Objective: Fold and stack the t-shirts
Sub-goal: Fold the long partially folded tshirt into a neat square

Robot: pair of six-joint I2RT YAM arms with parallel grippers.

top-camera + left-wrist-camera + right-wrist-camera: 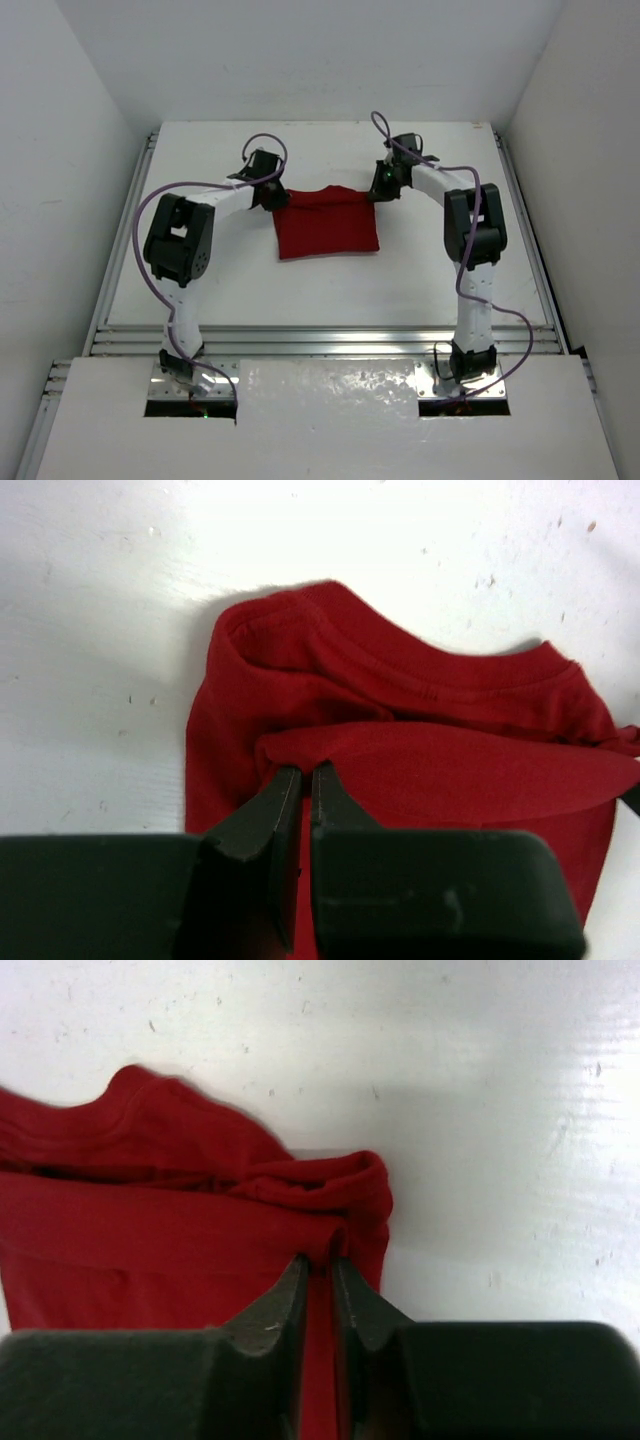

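Observation:
A dark red t-shirt (328, 222) lies folded into a rough rectangle on the white table (330, 290), collar at the far side. My left gripper (272, 197) is at its far-left corner. In the left wrist view the t-shirt (400, 710) has a folded-over flap, and the left gripper (305, 770) is shut on that flap's edge. My right gripper (378, 190) is at the far-right corner. In the right wrist view its jaws (320, 1260) stand narrowly apart, with a raised ridge of the t-shirt (150, 1250) still between the tips.
Metal rails (330, 340) run along the table's near edge in front of the arm bases. White walls close in the left, right and far sides. Bare tabletop surrounds the shirt.

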